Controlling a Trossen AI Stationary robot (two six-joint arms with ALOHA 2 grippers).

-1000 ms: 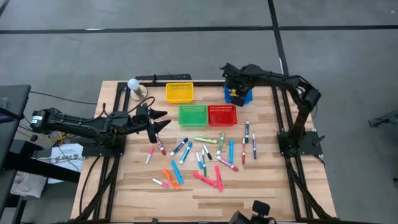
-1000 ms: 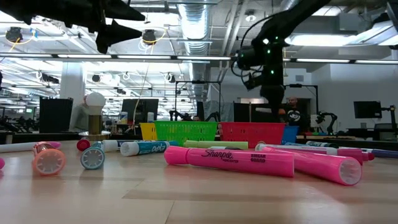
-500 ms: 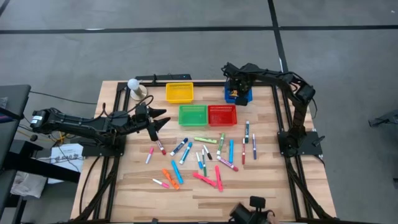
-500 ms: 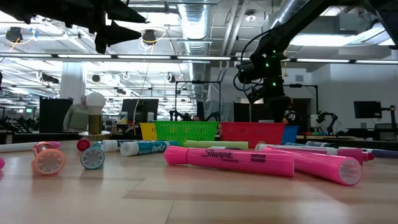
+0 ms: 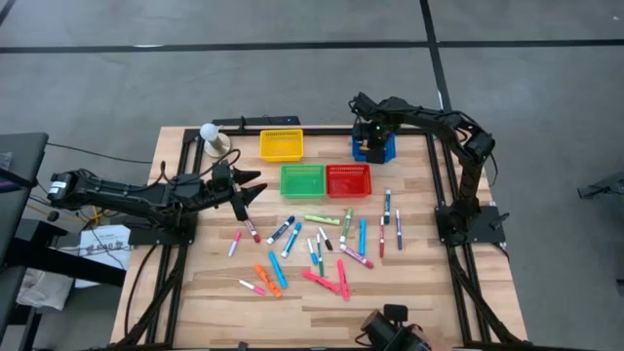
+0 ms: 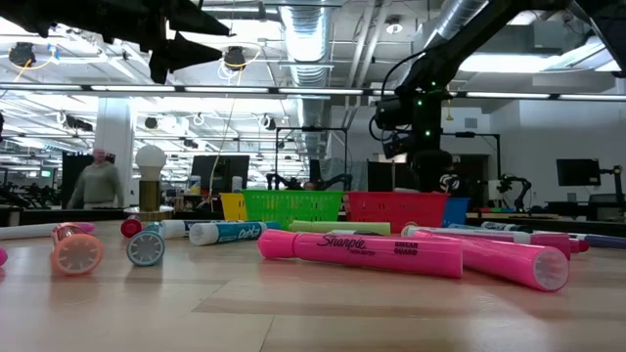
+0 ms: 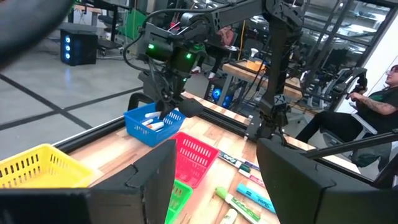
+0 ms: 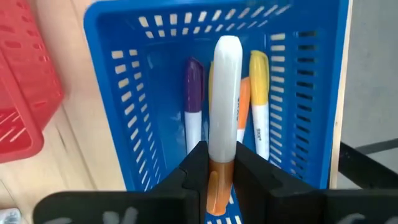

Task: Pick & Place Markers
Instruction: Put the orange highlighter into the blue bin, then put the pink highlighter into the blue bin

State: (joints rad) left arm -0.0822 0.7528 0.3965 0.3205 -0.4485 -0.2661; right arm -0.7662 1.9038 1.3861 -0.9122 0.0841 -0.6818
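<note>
Many markers (image 5: 322,249) in pink, blue, green, orange and red lie scattered on the wooden table's middle. My right gripper (image 5: 369,136) points down over the blue basket (image 5: 376,148) at the far right and is shut on a white marker with an orange end (image 8: 225,99). Purple, yellow and orange markers (image 8: 193,106) lie in that basket. My left gripper (image 5: 255,185) hovers open above the table's left side, clear of everything; it also shows in the low view (image 6: 201,34). My right gripper pinches the marker's orange end (image 8: 217,177) between its two fingers, coming from above. The white body (image 8: 226,74) sticks out past the fingertips over the inside of the blue basket. Whether its free end touches the markers below, I cannot tell.
A yellow basket (image 5: 281,145), a green one (image 5: 302,179) and a red one (image 5: 348,180) stand in the far half. A white bulb on a stand (image 5: 213,136) sits at the far left. People (image 6: 98,176) are in the room behind.
My right gripper, with the marker in its hold, has sunk toward the blue basket and its wrist has rolled.
</note>
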